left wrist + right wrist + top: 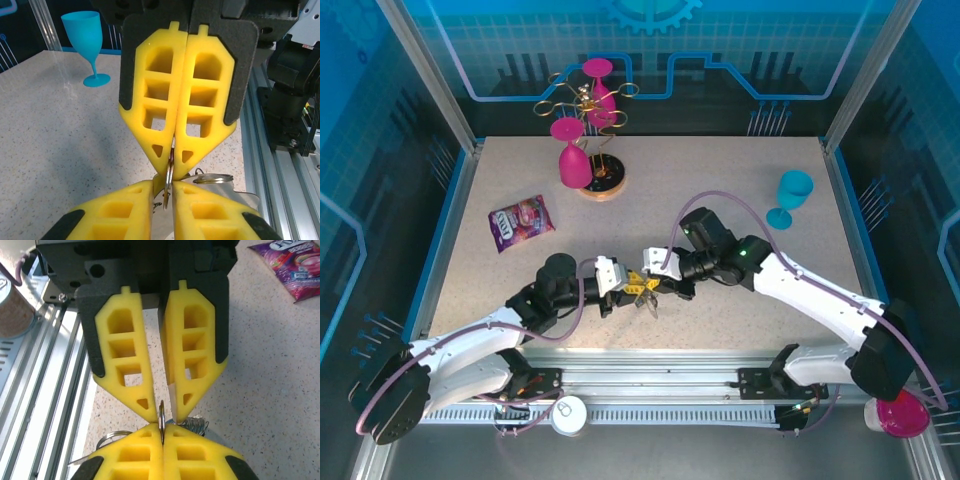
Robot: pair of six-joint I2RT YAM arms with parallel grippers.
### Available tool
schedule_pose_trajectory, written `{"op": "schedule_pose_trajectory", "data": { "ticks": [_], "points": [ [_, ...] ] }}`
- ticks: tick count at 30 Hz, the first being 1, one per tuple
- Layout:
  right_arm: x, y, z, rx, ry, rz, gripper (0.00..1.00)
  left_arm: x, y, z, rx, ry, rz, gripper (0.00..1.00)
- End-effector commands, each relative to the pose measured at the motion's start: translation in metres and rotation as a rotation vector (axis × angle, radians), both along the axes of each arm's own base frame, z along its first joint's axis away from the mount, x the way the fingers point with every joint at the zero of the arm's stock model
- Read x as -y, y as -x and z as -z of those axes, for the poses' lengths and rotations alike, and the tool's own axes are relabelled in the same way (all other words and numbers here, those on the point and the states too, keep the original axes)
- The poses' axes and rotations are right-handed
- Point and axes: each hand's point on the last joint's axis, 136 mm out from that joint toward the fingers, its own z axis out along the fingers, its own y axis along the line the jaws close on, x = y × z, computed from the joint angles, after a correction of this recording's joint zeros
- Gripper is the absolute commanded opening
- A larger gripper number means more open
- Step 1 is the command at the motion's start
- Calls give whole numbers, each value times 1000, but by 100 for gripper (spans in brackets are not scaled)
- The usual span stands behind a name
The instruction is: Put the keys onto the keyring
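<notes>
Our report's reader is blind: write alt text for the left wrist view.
The yellow-fingered left gripper below and right gripper above meet tip to tip at a thin silvery metal ring. A turquoise goblet stands upright on the speckled beige table behind.

Light falls on me from overhead, bright and even. Seen from above, the tabletop (720, 190) looks pale and clean, with only soft, short shadows under my arms (820, 295). In the wrist views my yellow fingers (120, 215) sit so close to the lens that their near edges go soft and loom wide at the bottom, while the tips are fairly sharp. A grey, diffuse shadow spreads on the tabletop beneath them. The blue goblet (82, 32) behind is mildly blurred. The keyring (161, 416) gives a thin glint, and the aluminium rails (40, 365) shine dully.
</notes>
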Motion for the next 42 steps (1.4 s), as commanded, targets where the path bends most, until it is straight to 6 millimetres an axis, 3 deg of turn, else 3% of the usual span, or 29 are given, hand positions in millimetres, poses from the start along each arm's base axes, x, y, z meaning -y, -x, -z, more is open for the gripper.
{"op": "schedule_pose_trajectory", "data": {
  "ticks": [1, 6, 10, 14, 24, 30, 37, 42],
  "points": [
    [0, 8, 1, 21, 72, -51, 0, 6, 2, -15, 37, 7, 37, 12],
    [-9, 13, -12, 10, 4, -73, 0, 7, 4, -14, 33, -3, 55, 0],
    [-4, 7, -21, -11, -103, -4, 30, 5, 6, -19, 65, 35, 51, 0],
    [7, -3, -21, -82, -275, 89, 37, 3, 9, -27, 102, 124, 49, 0],
    [7, -5, -7, -110, -322, 105, 34, 6, 13, -26, 83, 179, 72, 0],
    [5, -2, -5, -131, -329, 88, 26, 6, 13, -25, 79, 179, 70, 0],
    [17, 0, -7, -118, -319, 117, 32, 5, 11, -22, 83, 166, 56, 0],
    [19, 1, -8, -119, -318, 115, 28, 5, 11, -23, 83, 167, 59, 0]
  ]
}}
